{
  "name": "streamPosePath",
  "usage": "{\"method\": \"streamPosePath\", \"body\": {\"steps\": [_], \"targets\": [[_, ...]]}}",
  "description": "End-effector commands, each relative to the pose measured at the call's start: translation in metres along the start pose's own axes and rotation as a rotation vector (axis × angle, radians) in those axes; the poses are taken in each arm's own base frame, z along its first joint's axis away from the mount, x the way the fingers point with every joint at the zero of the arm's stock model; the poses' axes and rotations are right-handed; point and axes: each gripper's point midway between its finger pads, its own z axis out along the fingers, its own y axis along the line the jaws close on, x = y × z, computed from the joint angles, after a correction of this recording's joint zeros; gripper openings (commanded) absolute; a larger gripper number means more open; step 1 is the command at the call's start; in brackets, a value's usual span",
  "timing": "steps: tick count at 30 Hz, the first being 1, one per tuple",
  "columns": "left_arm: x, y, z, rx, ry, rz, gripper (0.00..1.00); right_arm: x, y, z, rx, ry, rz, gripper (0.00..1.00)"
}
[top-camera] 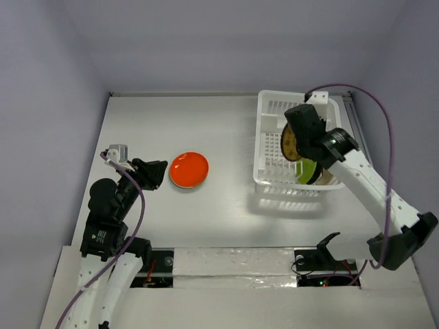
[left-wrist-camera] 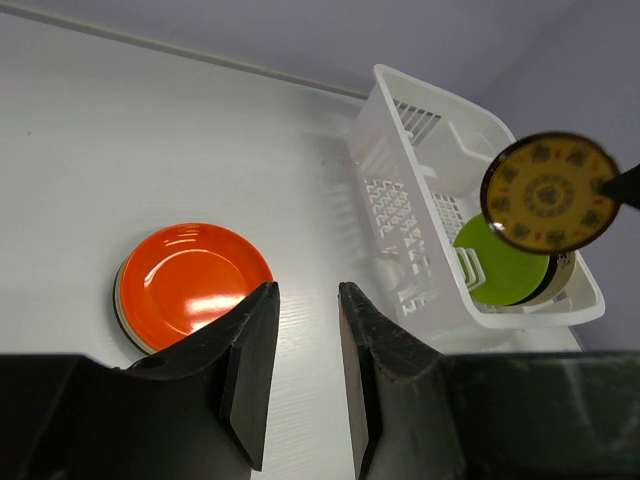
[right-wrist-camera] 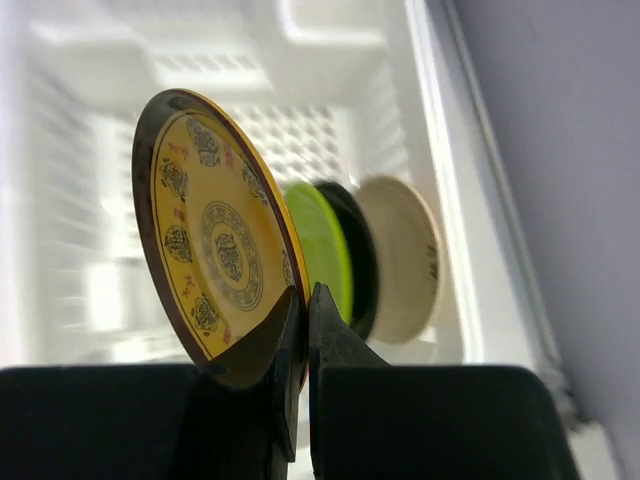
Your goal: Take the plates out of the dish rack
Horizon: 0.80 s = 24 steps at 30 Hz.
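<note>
My right gripper (right-wrist-camera: 306, 300) is shut on the rim of the yellow-brown patterned plate (right-wrist-camera: 215, 255), holding it on edge above the white dish rack (top-camera: 269, 147). From the left wrist that plate (left-wrist-camera: 550, 192) hangs clear over the rack (left-wrist-camera: 400, 190). Behind it, upright in the rack, stand a lime green plate (right-wrist-camera: 325, 245), a dark plate (right-wrist-camera: 358, 255) and a cream plate (right-wrist-camera: 405, 255). A red-orange plate (top-camera: 189, 169) lies flat on the table, on top of a cream one (left-wrist-camera: 122, 305). My left gripper (left-wrist-camera: 305, 300) stands open just left of it, nothing between its fingers.
The rack sits at the back right of the white table (top-camera: 171, 123), close to the right wall. Grey walls enclose the table on three sides. A taped strip (top-camera: 226, 264) runs along the near edge between the arm bases.
</note>
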Motion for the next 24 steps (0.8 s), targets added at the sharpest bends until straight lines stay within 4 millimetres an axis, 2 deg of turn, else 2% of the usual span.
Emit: {"method": "streamPosePath", "body": {"steps": [1, 3, 4, 6, 7, 8, 9, 10, 11, 12, 13, 14, 15, 16, 18, 19, 21, 22, 24], "targets": [[-0.011, -0.006, -0.001, 0.020, -0.043, 0.011, 0.28, -0.065, -0.001, -0.059, -0.172, -0.210, 0.234, 0.00], [-0.012, -0.006, -0.001, 0.019, -0.045, 0.009, 0.27, -0.069, 0.038, -0.075, -0.371, -0.229, 0.247, 0.00], [-0.011, -0.006, -0.001, 0.018, -0.042, 0.009, 0.27, -0.081, 0.056, -0.082, -0.456, -0.266, 0.294, 0.00], [-0.012, -0.005, 0.000, 0.015, -0.044, 0.009, 0.27, -0.069, 0.097, -0.084, -0.571, -0.237, 0.285, 0.00], [-0.011, -0.005, 0.000, 0.012, -0.042, 0.007, 0.27, -0.075, 0.122, -0.094, -0.675, -0.241, 0.320, 0.00], [-0.012, -0.005, 0.000, 0.013, -0.043, 0.007, 0.27, -0.067, 0.149, -0.088, -0.714, -0.208, 0.302, 0.00], [-0.012, -0.004, 0.000, 0.010, -0.043, 0.007, 0.27, -0.062, 0.174, -0.100, -0.801, -0.179, 0.305, 0.00], [-0.012, -0.004, 0.000, 0.008, -0.044, 0.007, 0.27, -0.070, 0.192, -0.106, -0.857, -0.197, 0.336, 0.00], [-0.012, -0.004, 0.000, 0.007, -0.045, 0.007, 0.27, -0.069, 0.209, -0.109, -0.896, -0.182, 0.344, 0.00], [-0.012, -0.003, 0.000, 0.004, -0.045, 0.006, 0.27, -0.063, 0.236, -0.106, -0.932, -0.148, 0.331, 0.00], [-0.012, -0.003, 0.000, 0.002, -0.046, 0.005, 0.27, -0.064, 0.256, -0.119, -1.018, -0.130, 0.345, 0.00], [-0.012, -0.003, 0.000, 0.001, -0.046, 0.005, 0.27, -0.062, 0.269, -0.116, -1.031, -0.110, 0.351, 0.00], [-0.012, -0.002, 0.000, -0.001, -0.046, 0.006, 0.27, -0.056, 0.293, -0.112, -1.044, -0.078, 0.336, 0.00], [-0.012, -0.003, 0.000, -0.001, -0.046, 0.004, 0.27, -0.050, 0.308, -0.114, -1.060, -0.054, 0.326, 0.00], [-0.012, -0.003, 0.000, -0.001, -0.046, 0.004, 0.27, -0.041, 0.328, -0.103, -1.050, -0.012, 0.314, 0.00], [-0.013, -0.003, -0.001, -0.002, -0.048, 0.006, 0.27, -0.026, 0.349, -0.098, -1.061, 0.035, 0.294, 0.00], [-0.013, -0.002, -0.001, -0.002, -0.048, 0.006, 0.27, -0.012, 0.363, -0.087, -1.055, 0.071, 0.285, 0.02], [-0.012, -0.002, 0.000, -0.005, -0.046, 0.004, 0.27, 0.002, 0.373, -0.077, -1.041, 0.103, 0.283, 0.04], [-0.012, -0.002, 0.000, -0.001, -0.046, 0.006, 0.27, 0.015, 0.381, -0.069, -1.036, 0.127, 0.281, 0.07]]}}
